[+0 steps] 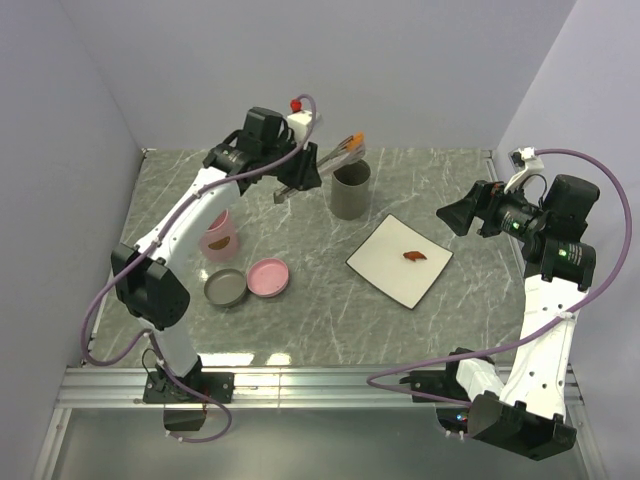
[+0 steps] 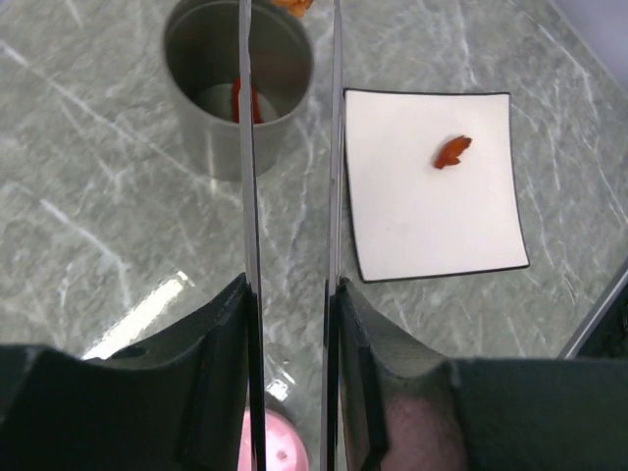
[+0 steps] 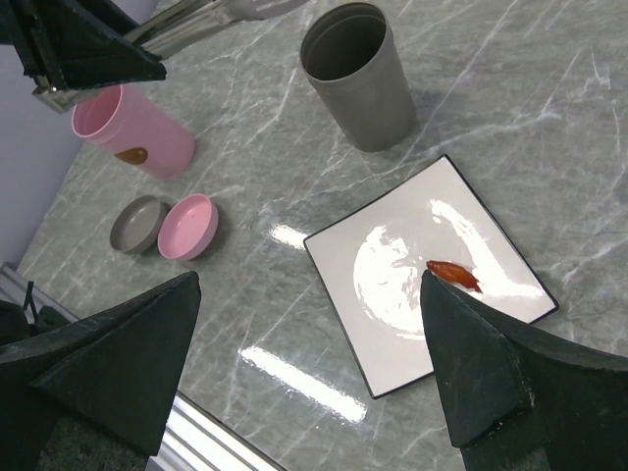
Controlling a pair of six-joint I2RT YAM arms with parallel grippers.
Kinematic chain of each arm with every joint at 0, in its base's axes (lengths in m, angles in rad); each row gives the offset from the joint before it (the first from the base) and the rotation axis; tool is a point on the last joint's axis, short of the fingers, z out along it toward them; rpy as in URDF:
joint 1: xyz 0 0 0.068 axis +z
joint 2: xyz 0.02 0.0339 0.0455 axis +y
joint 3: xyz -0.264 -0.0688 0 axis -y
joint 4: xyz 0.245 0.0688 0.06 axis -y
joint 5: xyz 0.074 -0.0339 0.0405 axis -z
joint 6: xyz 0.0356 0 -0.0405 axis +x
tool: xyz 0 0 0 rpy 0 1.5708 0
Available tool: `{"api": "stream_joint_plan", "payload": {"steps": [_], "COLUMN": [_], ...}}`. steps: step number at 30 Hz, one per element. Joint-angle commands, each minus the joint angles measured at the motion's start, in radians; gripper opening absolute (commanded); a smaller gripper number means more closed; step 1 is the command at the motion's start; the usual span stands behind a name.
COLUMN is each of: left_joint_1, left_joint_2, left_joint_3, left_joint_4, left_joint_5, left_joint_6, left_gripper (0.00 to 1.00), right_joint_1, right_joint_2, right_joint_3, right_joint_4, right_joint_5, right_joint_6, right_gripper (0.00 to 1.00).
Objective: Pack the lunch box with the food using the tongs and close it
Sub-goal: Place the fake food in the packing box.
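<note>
Slim tongs (image 3: 196,22) aloft, fried bit (image 2: 452,152) on plate (image 2: 422,226)

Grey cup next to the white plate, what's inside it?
A red piece of food sits inside the grey cup. An arm of the tongs crosses it in the left wrist view, hiding part of it.

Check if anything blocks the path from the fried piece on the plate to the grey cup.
Nothing visible. The orange-red fried piece lies alone on the white square plate; only bare marble table separates it from the grey cylindrical cup, whose top is open.
</note>
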Motion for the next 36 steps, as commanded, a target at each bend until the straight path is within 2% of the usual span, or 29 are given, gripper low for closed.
{"api": "stream_joint_plan", "payload": {"steps": [1,10,13,19,25,31,36], "left_joint_1": [0.033,0.048,0.048,0.050,0.050,0.050,0.050], "left_joint_2": [0.008,0.060,0.078,0.111,0.111,0.100,0.091], "left_joint_3": [0.047,0.049,0.060,0.080,0.083,0.095,0.113], "left_joint_4": [0.013,-0.001,-0.001,-0.002,-0.008,-0.024,-0.037], "left_joint_5": [0.079,0.097,0.085,0.076,0.088,0.096,0.106], "left_joint_6": [0.022,0.025,0.019,0.007,-0.001,0.005,0.022], "left_gripper": [0.08,0.11,0.15,0.24,0.44,0.54,0.56], "right_joint_1": [-0.008,-0.008,-0.008,-0.008,-0.010,-0.010,-0.010], "right_joint_2": [-0.012,-0.009,-0.009,-0.008,-0.003,-0.006,-0.006], "right_joint_3": [0.009,0.012,0.012,0.016,0.016,0.011,0.011], "right_joint_4": [0.015,0.010,0.012,0.012,0.015,0.014,0.015], "right_joint_5": [-0.005,-0.005,-0.005,-0.003,-0.008,-0.011,-0.011], "right_joint_6": [0.004,0.002,0.005,0.004,0.005,0.002,0.002], "right_gripper": [1.00,1.00,1.00,1.00,1.00,1.00,1.00]}}
